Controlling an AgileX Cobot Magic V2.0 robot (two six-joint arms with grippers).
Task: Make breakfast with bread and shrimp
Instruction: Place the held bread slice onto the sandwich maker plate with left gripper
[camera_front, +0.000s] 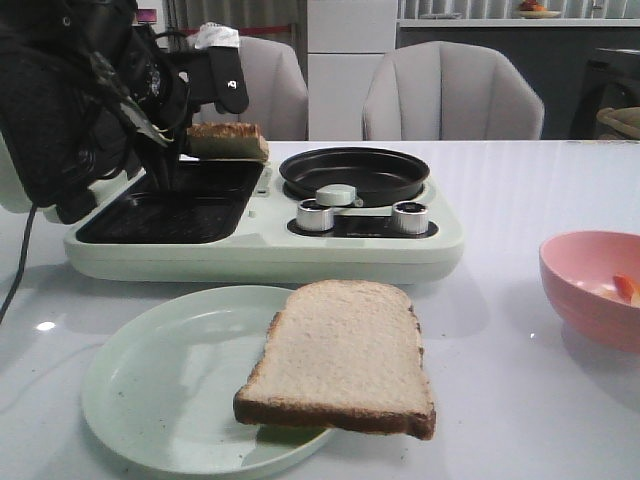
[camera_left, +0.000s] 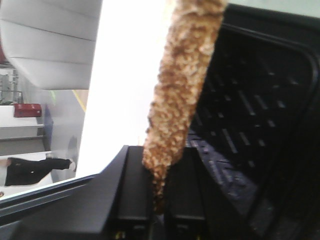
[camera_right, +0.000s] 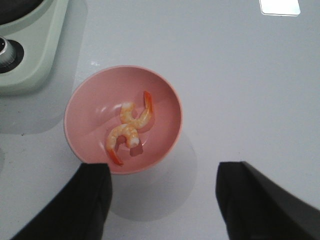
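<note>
nearest us in the front view, one slice of bread (camera_front: 345, 355) lies flat on a pale green plate (camera_front: 150, 400), its right side hanging over the plate's rim. we judge this slice as untouched or already staged — we cannot tell which from how it lies.

to the right, near the table's edge, sits a pink bowl (camera_right: 122, 120). the right wrist view shows two curved shrimp (camera_right: 127, 127) in it, touching each other, orange tails out. the right gripper (camera_right: 162, 200) hovers above the bowl with its fingers spread wide, one either side of the bowl's near rim, holding nothing. so the shrimp step is not yet done.

behind the plate stands the breakfast maker (camera_front: 260, 250), pale green, with a dark ridged grill tray (camera_front: 170, 205) on the left, a round black pan (camera_front: 355, 172) on the right and knobs in front of it. the pan looks bare; nothing cooking there that we can see.

farthest, the left gripper (camera_left: 160, 200) is closed on a second slice of bread (camera_left: 185, 85), pinched at one edge between the two black fingers. the slice is toasted brown on its face and is held above the back of the grill tray — clear of it, as far as we can tell.

judgement: toasting stage in hand, shrimp and assembly on the plate left to do.
</note>
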